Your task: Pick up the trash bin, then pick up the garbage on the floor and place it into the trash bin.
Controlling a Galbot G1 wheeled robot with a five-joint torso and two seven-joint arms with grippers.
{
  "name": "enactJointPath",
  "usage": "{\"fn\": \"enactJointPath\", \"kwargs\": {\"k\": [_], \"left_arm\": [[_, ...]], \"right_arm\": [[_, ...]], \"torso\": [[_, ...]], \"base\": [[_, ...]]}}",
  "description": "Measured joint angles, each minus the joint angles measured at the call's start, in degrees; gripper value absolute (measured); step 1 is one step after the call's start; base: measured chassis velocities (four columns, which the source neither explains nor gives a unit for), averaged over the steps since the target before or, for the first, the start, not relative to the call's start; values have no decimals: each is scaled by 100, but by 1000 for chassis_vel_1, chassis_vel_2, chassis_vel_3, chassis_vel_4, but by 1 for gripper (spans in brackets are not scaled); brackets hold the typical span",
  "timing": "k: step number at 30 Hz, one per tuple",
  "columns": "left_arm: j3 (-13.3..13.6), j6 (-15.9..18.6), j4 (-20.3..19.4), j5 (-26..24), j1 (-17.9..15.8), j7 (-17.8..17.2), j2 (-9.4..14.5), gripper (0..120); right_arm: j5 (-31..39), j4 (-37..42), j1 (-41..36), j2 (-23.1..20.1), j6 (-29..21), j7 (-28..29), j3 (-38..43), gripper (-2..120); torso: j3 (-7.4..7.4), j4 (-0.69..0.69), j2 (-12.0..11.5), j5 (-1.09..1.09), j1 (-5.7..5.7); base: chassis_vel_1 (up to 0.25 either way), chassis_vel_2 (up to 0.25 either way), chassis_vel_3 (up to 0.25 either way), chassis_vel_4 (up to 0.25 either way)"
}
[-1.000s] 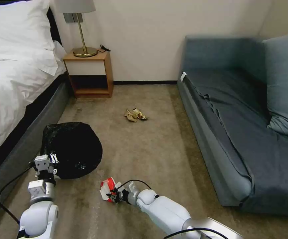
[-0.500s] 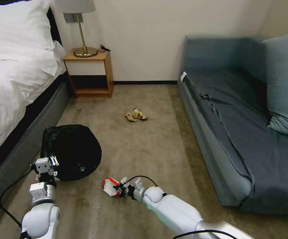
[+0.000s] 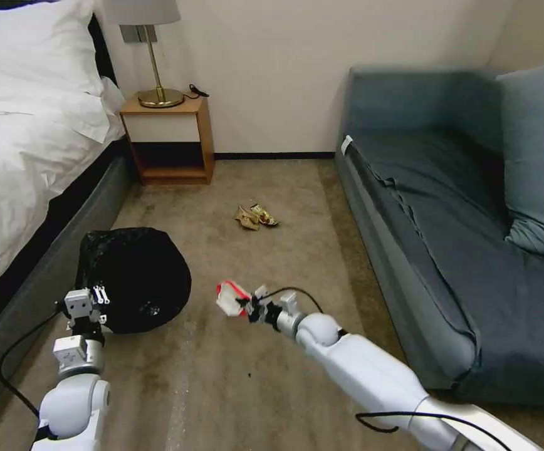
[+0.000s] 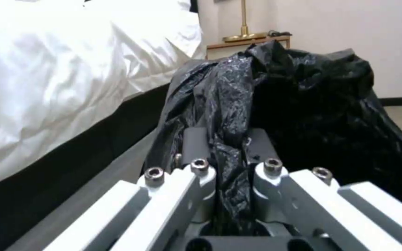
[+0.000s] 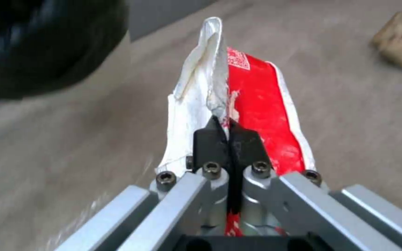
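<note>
Right claw pinching red-and-white carton aloft.

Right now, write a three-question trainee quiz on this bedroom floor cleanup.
1. True or false: the right gripper has its jaws shut on the red-and-white carton.
2. What does the left gripper pinch? A) bed sheet B) the trash bin's black bag C) lamp cord
3. Fill in: the crumpled wrappers lie on the carpet between the nightstand and the ____.

Key: 1 true; 2 B; 3 sofa.
</note>
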Motion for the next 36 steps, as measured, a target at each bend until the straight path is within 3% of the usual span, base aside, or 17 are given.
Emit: {"fn": "enactJointPath", "kwargs": {"k": [10, 19, 27, 36], "left_arm": [[12, 22, 162, -112, -193, 17, 209, 5], [116, 229, -113, -143, -223, -175, 317, 5], [163, 230, -46, -143, -236, -162, 319, 5], [177, 279, -168, -340, -174, -193, 406, 5]], "right_arm": [[277, 273, 605, -37, -125, 111, -6, 0], [455, 535, 964, 457, -155, 320, -280, 0], [853, 850, 1187, 608, -229, 419, -576, 0], [1239, 817, 1780, 1038, -282, 718, -1481, 0]], "torso": [[0, 0, 0, -2, 0], [0, 1, 0, -1, 0], [0, 1, 0, -2, 0], [0, 0, 0, -2, 0]], "base": [[0, 0, 0, 0], [0, 0, 0, 0], [0, 0, 0, 0], [0, 0, 0, 0]]}}
